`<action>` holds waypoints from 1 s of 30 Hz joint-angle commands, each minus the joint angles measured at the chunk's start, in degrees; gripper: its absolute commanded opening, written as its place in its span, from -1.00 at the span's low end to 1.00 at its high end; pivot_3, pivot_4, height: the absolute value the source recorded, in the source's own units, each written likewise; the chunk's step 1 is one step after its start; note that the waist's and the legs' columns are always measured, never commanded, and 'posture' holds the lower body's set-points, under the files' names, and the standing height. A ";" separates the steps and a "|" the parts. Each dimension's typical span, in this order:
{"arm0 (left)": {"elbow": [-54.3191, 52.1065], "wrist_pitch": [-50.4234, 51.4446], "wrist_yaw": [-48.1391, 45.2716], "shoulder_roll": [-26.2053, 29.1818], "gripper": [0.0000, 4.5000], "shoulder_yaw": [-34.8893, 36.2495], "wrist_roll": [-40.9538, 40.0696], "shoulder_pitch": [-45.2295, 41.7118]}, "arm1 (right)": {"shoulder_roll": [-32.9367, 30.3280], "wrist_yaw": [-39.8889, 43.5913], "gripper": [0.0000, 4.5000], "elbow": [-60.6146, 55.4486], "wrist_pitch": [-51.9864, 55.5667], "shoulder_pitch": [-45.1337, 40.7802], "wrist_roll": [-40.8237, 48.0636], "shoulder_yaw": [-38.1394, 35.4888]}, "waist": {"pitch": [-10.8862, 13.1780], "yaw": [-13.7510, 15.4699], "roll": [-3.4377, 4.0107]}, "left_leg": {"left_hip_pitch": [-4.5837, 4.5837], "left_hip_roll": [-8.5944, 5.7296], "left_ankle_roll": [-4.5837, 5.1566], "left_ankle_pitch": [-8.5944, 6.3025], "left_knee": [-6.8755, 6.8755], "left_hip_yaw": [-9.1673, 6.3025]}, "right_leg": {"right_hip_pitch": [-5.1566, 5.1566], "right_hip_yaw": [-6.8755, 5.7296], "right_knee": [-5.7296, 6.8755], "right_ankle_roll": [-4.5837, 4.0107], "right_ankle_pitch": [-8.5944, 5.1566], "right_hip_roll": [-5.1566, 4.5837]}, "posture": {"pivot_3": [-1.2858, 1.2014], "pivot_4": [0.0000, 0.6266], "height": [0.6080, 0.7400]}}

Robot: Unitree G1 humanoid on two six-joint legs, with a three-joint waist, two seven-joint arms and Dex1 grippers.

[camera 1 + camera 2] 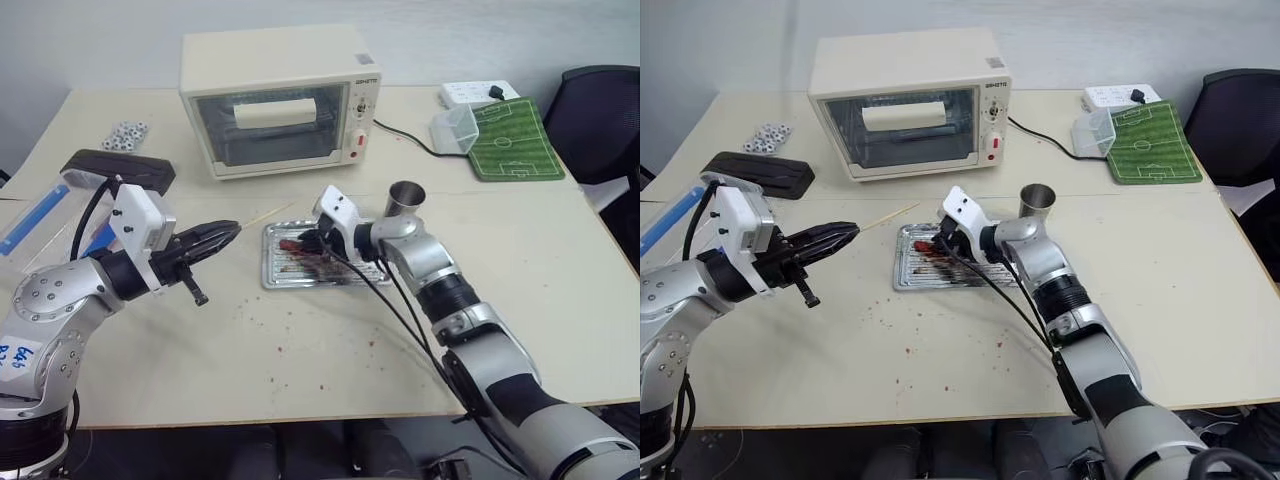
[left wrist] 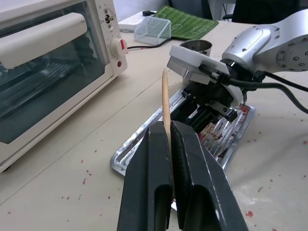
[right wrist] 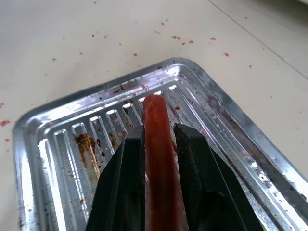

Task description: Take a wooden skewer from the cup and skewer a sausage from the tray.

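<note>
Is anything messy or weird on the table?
Yes: little red specks are scattered over the table in front of the tray, and its ridged bottom has brown-red stains. It looks like sausage bits and juice.

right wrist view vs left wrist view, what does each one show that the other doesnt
Right wrist view: the sausage clamped between the right gripper fingers, lying along the tray's ridges.
Left wrist view: the wooden skewer pinched in the shut left gripper, pointing toward the right arm, plus the toaster oven, the cup and the green mat.
Both: the stained tray on the speckled table.
</note>
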 commanded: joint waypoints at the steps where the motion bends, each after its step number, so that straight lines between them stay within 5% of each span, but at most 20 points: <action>1: -0.60 -0.76 0.19 0.53 -1.00 1.98 -0.09 -0.53 | 0.62 -0.93 -0.50 1.48 -1.71 -1.43 -0.48 -0.52 | 0.00 -0.03 0.00 | 0.00 0.00 0.00 0.00 0.01 0.01 | 0.00 0.00 0.01 0.00 0.00 0.00 | 0.03 -0.52 1.00; 6: -0.72 -0.83 0.28 0.49 -1.00 2.02 -0.01 -0.25 | 0.48 -1.10 0.12 1.19 -2.42 -0.94 -1.60 -0.02 | 0.00 -0.09 0.00 | 0.01 0.01 -0.02 0.01 0.01 0.01 | -0.02 0.00 0.07 0.00 0.00 0.01 | 0.03 -0.52 1.00; 15: 0.16 -1.33 -0.26 0.71 -1.00 1.41 0.36 -1.08 | 1.16 -2.22 0.12 0.01 -1.19 0.19 -2.10 -0.33 | 0.00 -0.08 0.00 | 0.00 0.02 -0.03 0.02 0.01 0.11 | -0.13 0.01 0.15 0.00 0.00 0.02 | 0.03 -0.52 1.00; 18: 0.45 -1.43 -0.53 0.78 -1.00 1.34 0.51 -1.39 | 1.42 -2.25 -0.14 -0.35 -0.87 0.69 -2.03 -0.32 | 0.00 -0.10 0.00 | 0.00 0.02 -0.03 0.02 0.01 0.11 | -0.13 0.00 0.16 0.00 0.00 0.02 | 0.03 -0.52 1.00; 23: 0.62 -1.72 -0.82 0.92 -1.00 1.33 0.59 -1.39 | 1.55 -1.86 -0.85 -1.36 -0.10 1.27 -2.00 -0.08 | 0.00 -0.11 0.00 | 0.00 0.02 -0.04 0.02 0.01 0.12 | -0.14 0.00 0.17 0.00 0.00 0.02 | 0.03 -0.52 1.00; 30: 0.59 -1.75 -0.81 0.97 -1.00 1.43 0.66 -1.45 | 1.50 -1.50 -0.85 -1.74 0.07 1.56 -2.14 0.15 | 0.00 -0.11 0.00 | 0.00 0.03 -0.04 0.02 0.01 0.13 | -0.16 0.00 0.19 0.00 0.00 0.03 | 0.03 -0.52 1.00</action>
